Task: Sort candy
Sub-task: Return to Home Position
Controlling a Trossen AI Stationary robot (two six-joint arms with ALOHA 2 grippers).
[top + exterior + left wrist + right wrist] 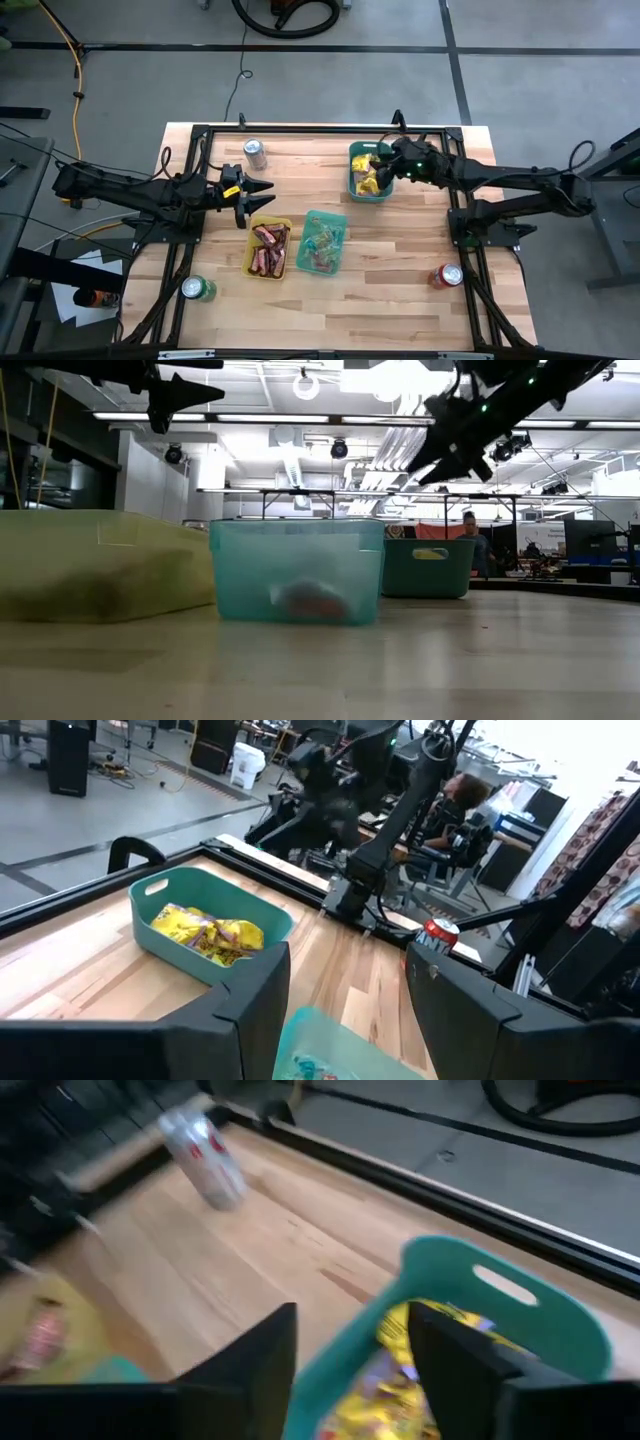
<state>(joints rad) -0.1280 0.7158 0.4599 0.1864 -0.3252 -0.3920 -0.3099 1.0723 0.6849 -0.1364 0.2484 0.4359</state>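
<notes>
Bright ceiling lights (392, 376) glare (soft shadows).

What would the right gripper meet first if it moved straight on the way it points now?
Probably the yellow candy in the teal bin, which lies just ahead of the open right gripper; depth is unclear, so the bin's wall might come first.

Yellow candy (205, 932) fills a teal bin (150, 905) beyond the parted left claw (348, 962).
</notes>
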